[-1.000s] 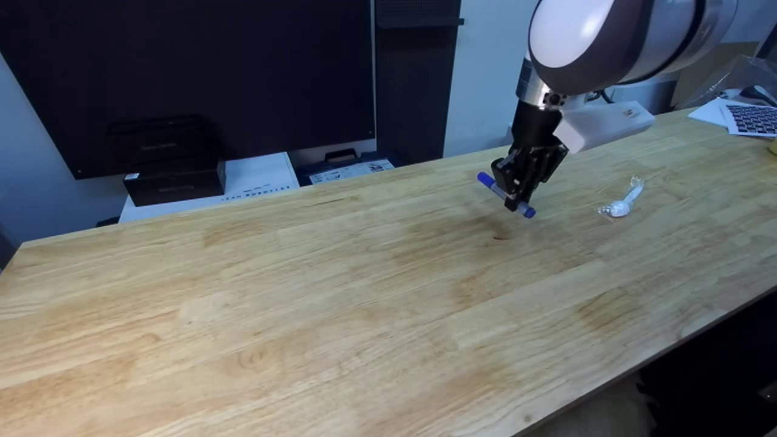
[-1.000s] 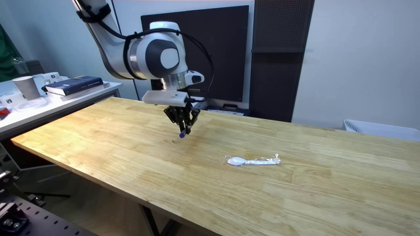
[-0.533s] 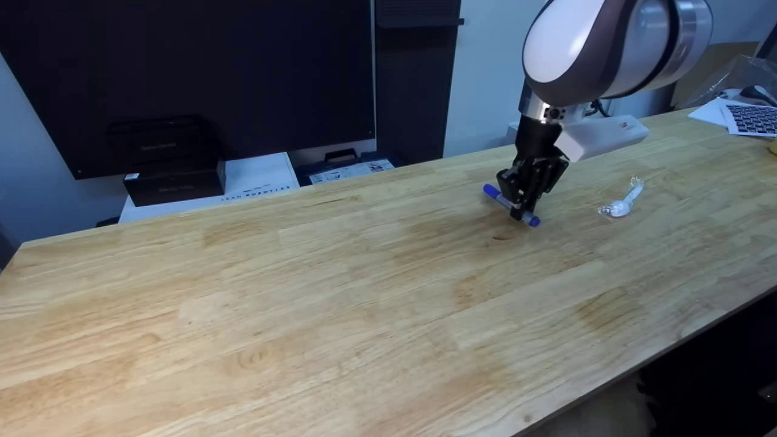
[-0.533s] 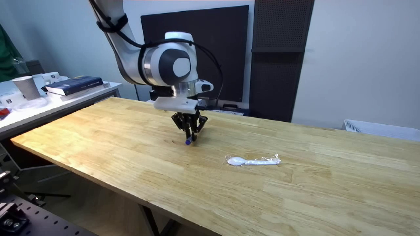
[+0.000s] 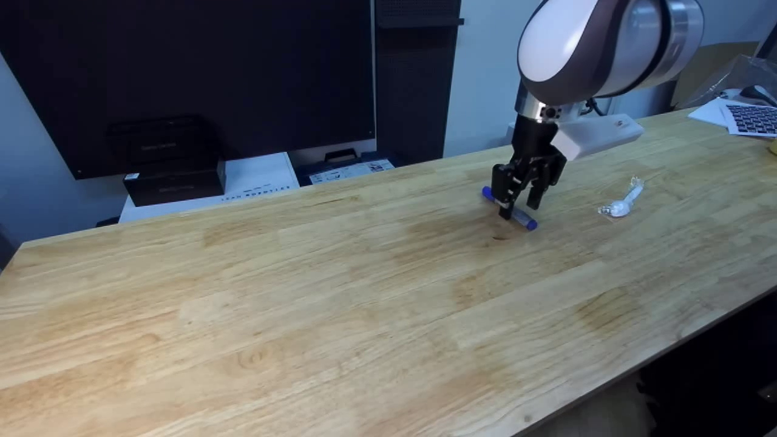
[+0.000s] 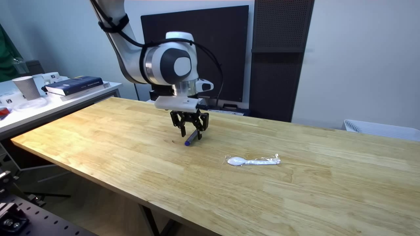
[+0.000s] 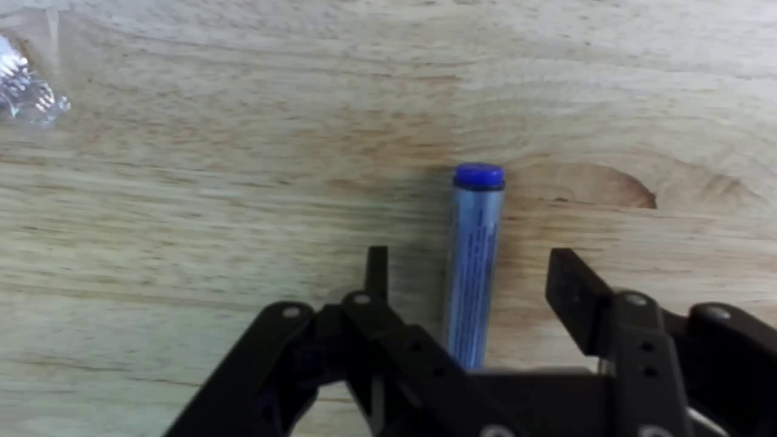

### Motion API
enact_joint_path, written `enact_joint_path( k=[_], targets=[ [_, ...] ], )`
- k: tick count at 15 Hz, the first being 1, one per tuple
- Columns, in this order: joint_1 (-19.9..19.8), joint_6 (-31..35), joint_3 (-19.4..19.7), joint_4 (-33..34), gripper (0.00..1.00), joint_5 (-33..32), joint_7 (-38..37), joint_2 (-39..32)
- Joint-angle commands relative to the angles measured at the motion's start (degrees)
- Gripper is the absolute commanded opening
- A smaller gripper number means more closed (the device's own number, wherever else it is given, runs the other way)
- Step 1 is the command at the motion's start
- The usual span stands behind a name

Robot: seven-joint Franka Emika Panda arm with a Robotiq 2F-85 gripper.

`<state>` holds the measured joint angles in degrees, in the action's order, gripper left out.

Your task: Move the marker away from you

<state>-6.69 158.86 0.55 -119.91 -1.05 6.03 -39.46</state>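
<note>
A marker with a blue cap and a clear, printed body (image 7: 476,243) lies on the wooden table (image 5: 303,303). In the wrist view my gripper (image 7: 468,258) stands open, one finger on each side of the marker with a gap to both. Both exterior views have the gripper (image 5: 519,210) low over the tabletop, its fingertips straddling the marker (image 6: 191,139). The marker's capped far end (image 5: 487,193) shows past the fingers in an exterior view; in the wrist view that end is hidden under the gripper body.
A white plastic-wrapped spoon (image 6: 252,161) lies on the table near the gripper; its wrapper (image 7: 27,91) edges into the wrist view. Papers (image 5: 749,115) sit at the table's far end. Behind the table are a black box (image 5: 176,185) and a side desk with books (image 6: 73,86) and a cup (image 6: 28,88).
The arm has come down with the marker between shut jaws, shifting towards the spoon. Between half a second ago and now the jaws have parted, and the marker rests on the table.
</note>
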Motion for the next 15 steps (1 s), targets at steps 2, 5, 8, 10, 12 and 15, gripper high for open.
enact_joint_path(
  k=[2,5,8,10,12,15],
  targets=[
    [-0.2,-2.0,-1.0,-4.1,1.00,0.3,1.2,7.3],
    [-1.6,-5.9,-3.4,-7.3,1.00,1.7,4.0,12.7],
    [-1.2,-11.6,-3.7,-12.0,1.00,2.4,5.6,19.9],
    [-0.4,-13.3,-2.8,-15.5,1.00,2.1,5.7,24.7],
    [0.4,-12.7,-2.1,-12.3,1.00,1.7,5.2,21.0],
    [0.5,-13.6,-1.6,-15.8,1.00,1.7,5.2,25.5]
  ],
)
